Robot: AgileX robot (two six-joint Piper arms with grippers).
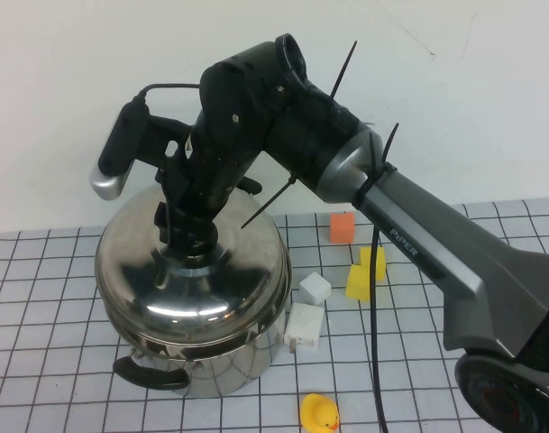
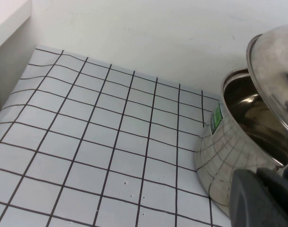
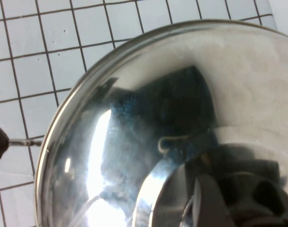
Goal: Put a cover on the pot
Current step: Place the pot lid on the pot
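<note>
High view, worktop point(image 1: 58, 271): white surface with a black grid; carries every item below.
Pot point(image 1: 247, 361): large shiny steel vessel, upright, on the left-centre of the worktop; one black loop handle point(image 1: 148, 374) faces the robot.
Lid point(image 1: 188, 271): domed steel cover, over the pot mouth. The left wrist view shows it tilted, one edge raised off the rim point(image 2: 233, 75), with the pot interior visible beneath. Judgement: not yet seated.
Right arm point(image 1: 418, 244): reaches across from the right and ends directly above the lid centre.
Right pincer point(image 1: 191, 242): points down at the lid's knob and appears closed on it; the knob itself is hidden by the fingers.
Key relation: pot sits straight below the right pincer, and the lid is roughly centred on it. Judgement: the coming move is a short vertical drop with levelling of the raised edge, then release.
Left pincer: only a dark body part shows in the left wrist view, near the pot wall; it is closed.
Small items: orange block point(image 1: 343, 226), yellow block point(image 1: 366, 273), white blocks point(image 1: 308, 311), yellow duck point(image 1: 318, 413), right of the pot, apart from it.
</note>
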